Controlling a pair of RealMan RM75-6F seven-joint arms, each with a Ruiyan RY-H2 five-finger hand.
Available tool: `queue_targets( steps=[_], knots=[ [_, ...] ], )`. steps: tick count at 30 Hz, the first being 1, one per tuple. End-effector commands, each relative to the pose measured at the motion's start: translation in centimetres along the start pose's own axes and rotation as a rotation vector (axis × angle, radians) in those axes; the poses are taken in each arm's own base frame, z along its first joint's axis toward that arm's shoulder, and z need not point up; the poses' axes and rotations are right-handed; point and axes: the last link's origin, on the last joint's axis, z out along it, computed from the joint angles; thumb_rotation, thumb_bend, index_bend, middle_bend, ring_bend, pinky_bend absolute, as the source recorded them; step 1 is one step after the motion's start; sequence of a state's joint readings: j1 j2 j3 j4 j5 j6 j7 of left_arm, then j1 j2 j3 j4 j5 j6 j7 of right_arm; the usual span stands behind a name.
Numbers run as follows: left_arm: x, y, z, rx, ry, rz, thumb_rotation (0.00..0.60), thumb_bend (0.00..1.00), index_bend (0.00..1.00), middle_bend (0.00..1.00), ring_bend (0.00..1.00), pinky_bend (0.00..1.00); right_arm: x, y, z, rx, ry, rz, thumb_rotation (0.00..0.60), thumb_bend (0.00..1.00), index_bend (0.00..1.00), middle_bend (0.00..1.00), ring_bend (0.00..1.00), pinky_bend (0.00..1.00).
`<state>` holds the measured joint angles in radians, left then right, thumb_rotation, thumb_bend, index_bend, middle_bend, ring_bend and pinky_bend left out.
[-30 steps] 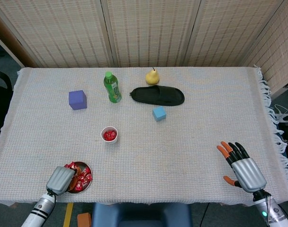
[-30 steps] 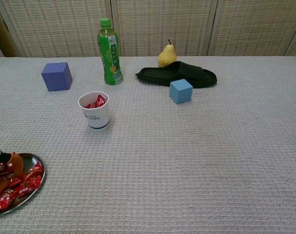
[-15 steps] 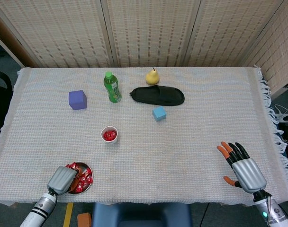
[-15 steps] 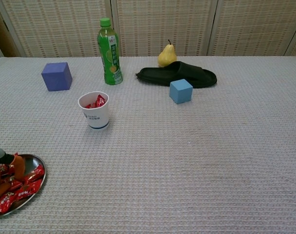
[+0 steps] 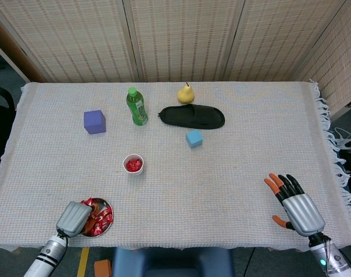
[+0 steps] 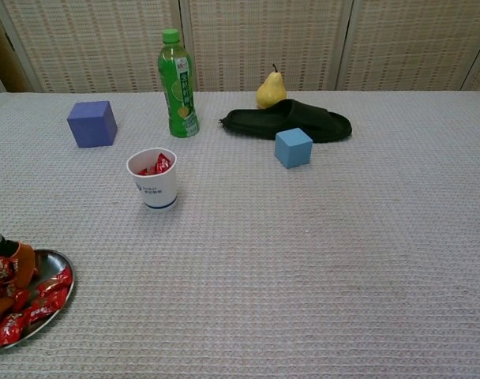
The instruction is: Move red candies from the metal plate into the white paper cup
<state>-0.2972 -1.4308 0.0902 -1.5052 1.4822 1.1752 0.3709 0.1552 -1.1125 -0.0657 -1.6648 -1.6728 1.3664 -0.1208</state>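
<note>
1. Left hand sits over the near-left side of the metal plate, fingertips down among the red candies; against the two earlier pairs of frames it has barely shifted, dipping and lifting slightly over the same spot; no candy has left the plate in that span.
2. In the chest view the orange fingertips curl into the pile with a red wrapper pressed against them; whether a candy is actually pinched I cannot tell; judgement: a pick is being worked, not completed.
3. Right hand rests at the near-right table edge, fingers spread and holding nothing; unchanged across the frames.
4. White paper cup stands upright, mouth up, long axis vertical, well apart from the plate toward the far side; unmoved; red candies already show inside it, so the task is partly done.
5. Plate lies flat at the near-left edge; candies heaped at mixed angles, no common long axis; individual wrappers too small to read.
6. Green bottle, purple cube, blue cube, black slipper and pear stand beyond the cup; none moved.
</note>
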Motion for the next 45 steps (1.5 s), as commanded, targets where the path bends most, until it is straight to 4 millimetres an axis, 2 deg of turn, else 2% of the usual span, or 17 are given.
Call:
queue_targets(
  steps=[1,8,16,23,30,39,45],
  knots=[
    [-0.1,0.0,0.0,0.002,-0.003,0.003,0.600,0.38,0.62,1.00,1.00,1.00,0.0,0.0,0.0,0.000,0.001,0.000,0.600,0.10,0.00,0.00,0.00,0.00],
    [0.3,0.0,0.2,0.004,0.014,-0.011,0.600,0.38,0.62,1.00,1.00,1.00,0.0,0.0,0.0,0.001,-0.001,0.000,0.600,0.10,0.00,0.00,0.00,0.00],
    [3.5,0.0,0.9,-0.008,0.132,-0.094,0.600,0.38,0.61,1.00,1.00,1.00,-0.1,0.1,0.1,-0.003,-0.004,-0.001,0.600,0.10,0.00,0.00,0.00,0.00],
    [7.4,1.2,3.7,-0.060,0.229,-0.112,0.600,0.38,0.61,1.00,1.00,1.00,-0.1,0.1,0.3,-0.010,-0.005,-0.003,0.600,0.10,0.00,0.00,0.00,0.00],
    [10.2,3.2,8.2,-0.095,0.256,-0.121,0.600,0.38,0.60,1.00,1.00,1.00,-0.2,0.5,0.7,-0.028,-0.010,-0.006,0.600,0.10,0.00,0.00,0.00,0.00],
    [11.9,5.7,12.2,-0.122,0.273,-0.095,0.600,0.38,0.60,1.00,1.00,1.00,-0.2,1.0,1.1,-0.051,-0.013,-0.002,0.600,0.10,0.00,0.00,0.00,0.00],
    [12.3,6.9,13.9,-0.126,0.276,-0.076,0.600,0.37,0.60,1.00,1.00,1.00,0.0,1.1,1.1,-0.059,-0.006,0.001,0.600,0.10,0.00,0.00,0.00,0.00]
  ],
)
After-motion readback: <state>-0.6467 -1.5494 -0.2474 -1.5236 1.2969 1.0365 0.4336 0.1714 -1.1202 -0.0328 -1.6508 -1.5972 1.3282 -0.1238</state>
